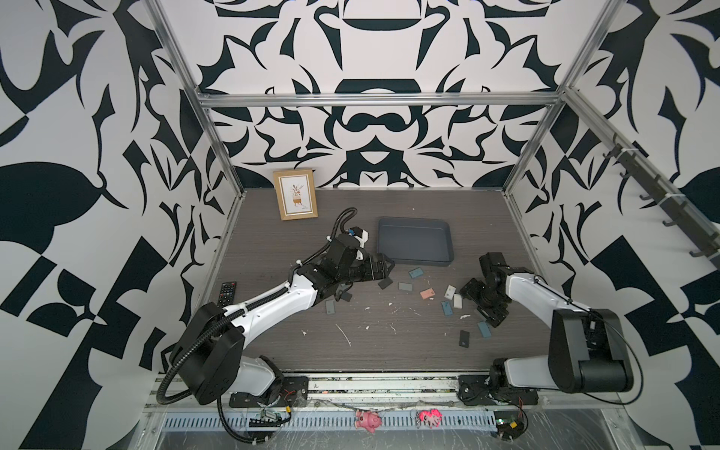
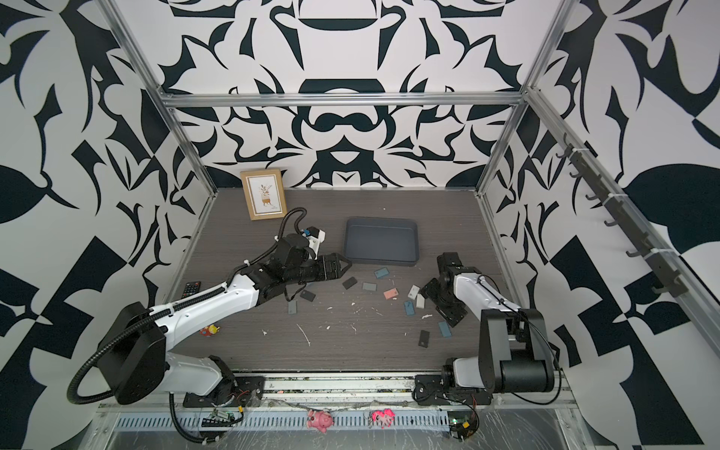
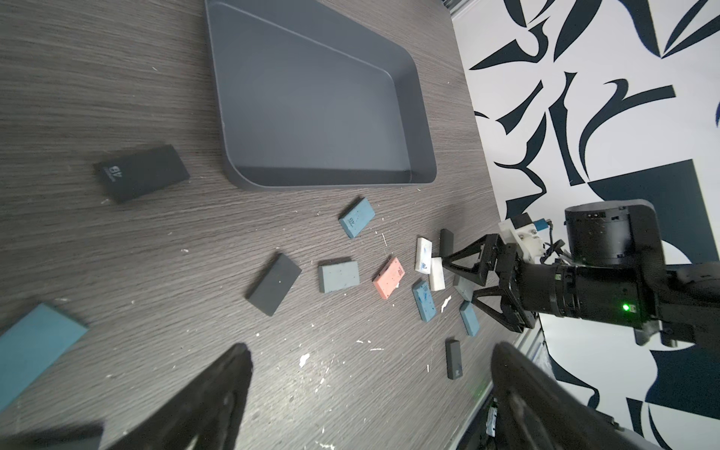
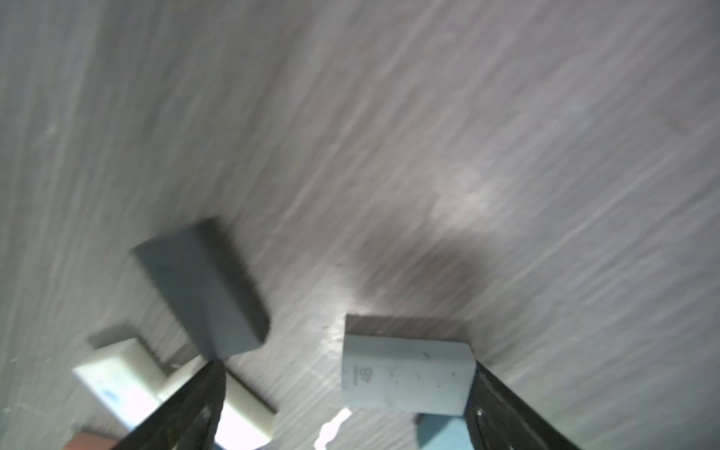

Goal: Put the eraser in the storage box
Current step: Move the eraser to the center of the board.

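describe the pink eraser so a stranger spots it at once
Find the grey storage box on the table. Erasers lie scattered on its robot-facing side, the pink eraser among them. It alone is salmon; the rest are grey, blue, white or black.

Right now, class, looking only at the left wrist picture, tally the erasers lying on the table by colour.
Black erasers: 5
Blue erasers: 4
Grey erasers: 2
White erasers: 2
Pink eraser: 1
Total: 14

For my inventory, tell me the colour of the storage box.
The storage box is plain dark slate grey; the left wrist view shows it best.
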You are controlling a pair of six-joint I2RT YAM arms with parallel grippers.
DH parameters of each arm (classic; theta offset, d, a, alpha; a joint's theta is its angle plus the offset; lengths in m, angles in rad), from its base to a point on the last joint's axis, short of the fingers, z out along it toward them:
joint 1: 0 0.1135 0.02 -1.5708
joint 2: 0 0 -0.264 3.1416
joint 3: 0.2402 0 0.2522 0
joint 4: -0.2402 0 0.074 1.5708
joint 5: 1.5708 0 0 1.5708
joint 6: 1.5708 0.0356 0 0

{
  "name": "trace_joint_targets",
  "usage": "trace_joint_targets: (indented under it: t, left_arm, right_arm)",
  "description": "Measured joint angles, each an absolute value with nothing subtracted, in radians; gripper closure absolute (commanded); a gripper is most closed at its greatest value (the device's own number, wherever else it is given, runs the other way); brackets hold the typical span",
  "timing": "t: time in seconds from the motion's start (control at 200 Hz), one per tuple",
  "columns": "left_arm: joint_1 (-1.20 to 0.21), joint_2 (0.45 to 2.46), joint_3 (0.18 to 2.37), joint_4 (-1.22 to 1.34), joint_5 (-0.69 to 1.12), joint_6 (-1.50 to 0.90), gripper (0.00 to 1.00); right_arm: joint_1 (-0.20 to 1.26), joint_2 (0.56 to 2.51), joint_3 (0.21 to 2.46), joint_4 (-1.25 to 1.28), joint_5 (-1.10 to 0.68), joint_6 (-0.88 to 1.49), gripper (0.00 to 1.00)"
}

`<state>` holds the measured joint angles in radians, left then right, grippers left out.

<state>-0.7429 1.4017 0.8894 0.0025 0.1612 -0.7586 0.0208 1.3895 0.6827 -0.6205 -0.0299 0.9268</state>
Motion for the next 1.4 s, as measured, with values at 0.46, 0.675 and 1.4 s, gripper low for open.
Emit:
trace_joint_targets:
  t: [0.46, 0.675, 1.4]
  left_arm:
    - [-0.743, 1.402, 0.889, 0.002, 0.160, -0.759, 0.01]
    - [-0.750, 1.402, 0.889, 0.002, 0.155, -0.759, 0.01]
    - [-0.805, 1.412, 0.909, -0.036, 0.121, -0.759, 0.01]
  right_arm:
    - [0.212, 1.499, 0.782, -0.485, -0.075, 1.001, 0.05]
    - [0.234, 1.550, 0.828, -0.435, -0.099, 1.016, 0.05]
    - [0.232, 1.620, 0.928, -0.524, -0.073, 0.727, 0.05]
